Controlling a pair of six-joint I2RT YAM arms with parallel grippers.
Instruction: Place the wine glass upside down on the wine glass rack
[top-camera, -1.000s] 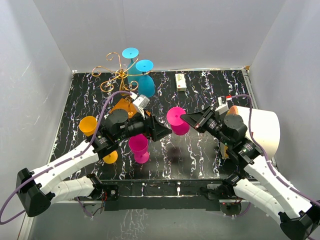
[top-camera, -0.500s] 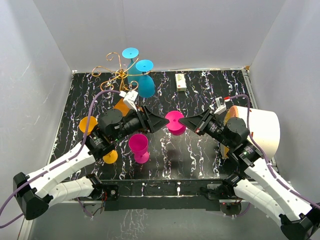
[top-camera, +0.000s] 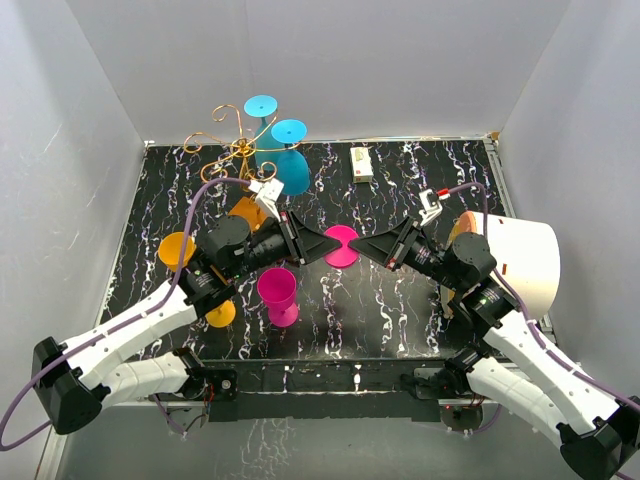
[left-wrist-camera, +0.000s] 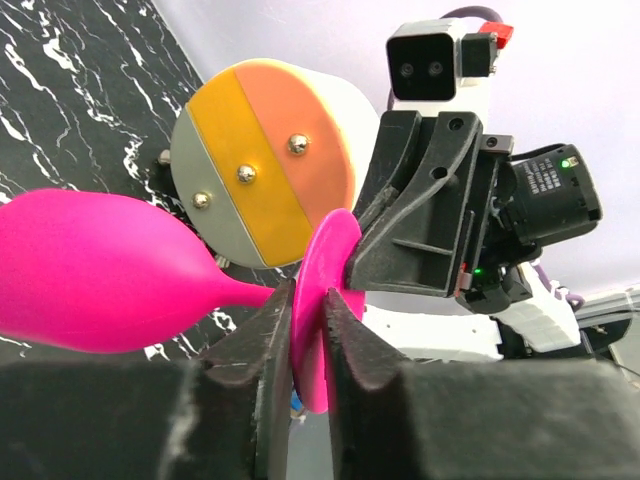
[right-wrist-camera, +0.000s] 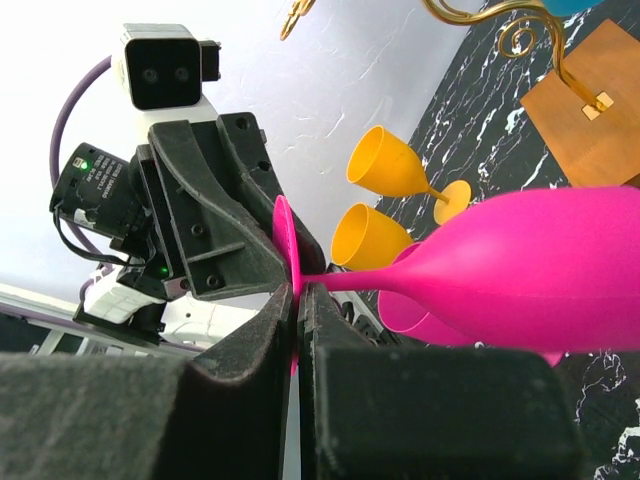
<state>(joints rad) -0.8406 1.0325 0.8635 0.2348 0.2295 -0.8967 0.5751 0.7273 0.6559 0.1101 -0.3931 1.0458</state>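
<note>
Your wine glass (top-camera: 340, 246) is glossy magenta: rounded bowl, thin stem, flat disc foot. It hangs above the middle of the bench (top-camera: 395, 300), well apart from the wine glass rack (top-camera: 242, 150) at far left. Its stem is upright between the arms, with the foot on top and the bowl below. Here the left gripper (left-wrist-camera: 310, 295) clamps the foot's rim and the right gripper (right-wrist-camera: 298, 292) pinches the rim on the opposite side.

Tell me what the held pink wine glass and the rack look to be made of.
Pink wine glass: probably plastic; fully opaque, even colour, soft satin sheen. Wine glass rack: thin gold wire, likely metal, glinting on its curls; its base looks like matt orange-brown wood or board, grain too faint to confirm.
</note>
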